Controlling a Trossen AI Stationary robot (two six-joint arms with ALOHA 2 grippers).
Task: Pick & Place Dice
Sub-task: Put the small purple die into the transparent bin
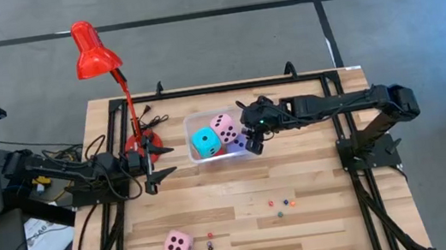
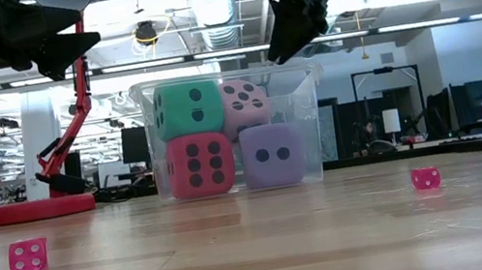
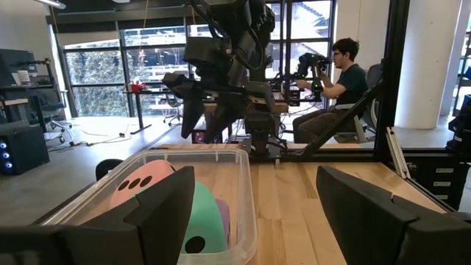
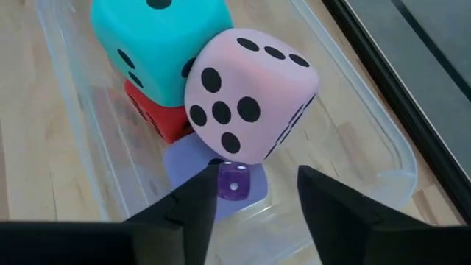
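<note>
The right pincer (image 4: 250,195) hangs open and empty over the box (image 1: 191,127) of big dice, above a tiny purple die (image 4: 234,181), while the left pincer (image 3: 250,213) waits open.

From above, my wooden slatted table (image 1: 301,192) is evenly lit and I see only soft, short shadows under my arms. The red desk lamp with a cone shade (image 1: 92,49) throws no visible beam. At table height the room behind is bright: long ceiling light strips (image 2: 457,16) glare white, and my arms become dark silhouettes against them. The clear plastic bin (image 2: 313,123) shows pale reflections on its walls. In my left wrist view the large windows (image 3: 103,81) are the main light, and my near fingers are dark and soft. In my right wrist view the big pale pink die with black pips (image 4: 250,96) is sharp; my fingers at the edge are blurred.
</note>
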